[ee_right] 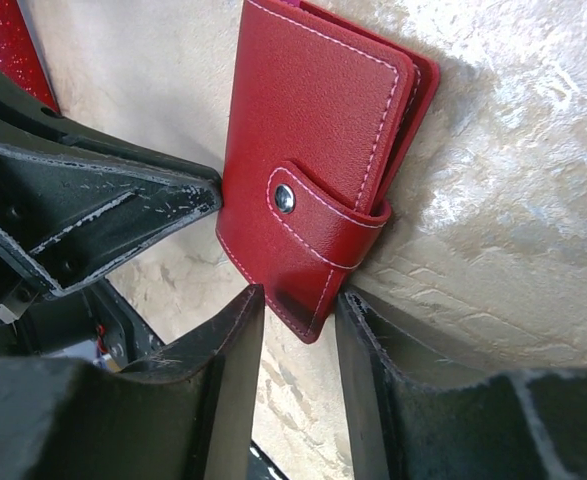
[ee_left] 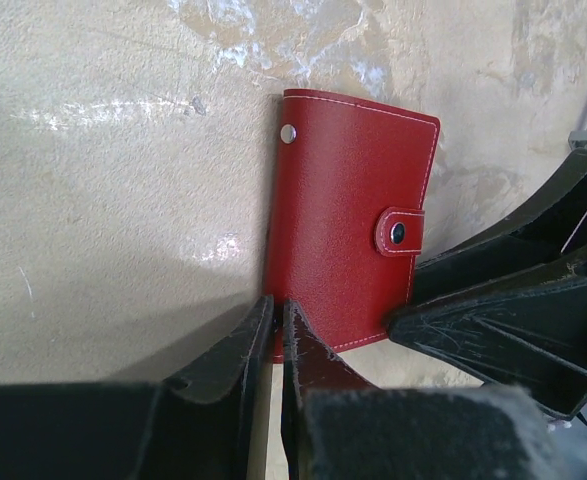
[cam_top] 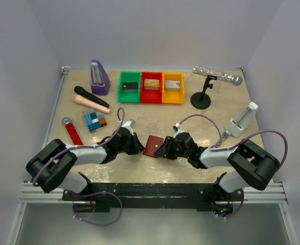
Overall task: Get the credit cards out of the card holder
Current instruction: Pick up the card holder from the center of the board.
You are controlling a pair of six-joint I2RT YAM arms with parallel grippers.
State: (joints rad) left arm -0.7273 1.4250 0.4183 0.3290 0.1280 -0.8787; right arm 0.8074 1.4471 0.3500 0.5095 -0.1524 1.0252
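Card holder (cam_top: 153,146) is lying snapped shut; left gripper (ee_left: 275,325) is shut against its corner, right gripper (ee_right: 301,310) is straddling another corner, jaws apart; beyond it, green tray (cam_top: 121,87), red tray (cam_top: 151,74) and yellow tray (cam_top: 172,74) are each holding one small block

Red card holder (cam_top: 153,146) on table (cam_top: 139,115), left jaws, right jaws seemingly touching it

Card holder (ee_left: 348,220) inside: not vis.

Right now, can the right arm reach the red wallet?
Probably yes. The wallet corner sits between the right pincer's open fingers, with nothing blocking; the left pincer only crowds the other edge.
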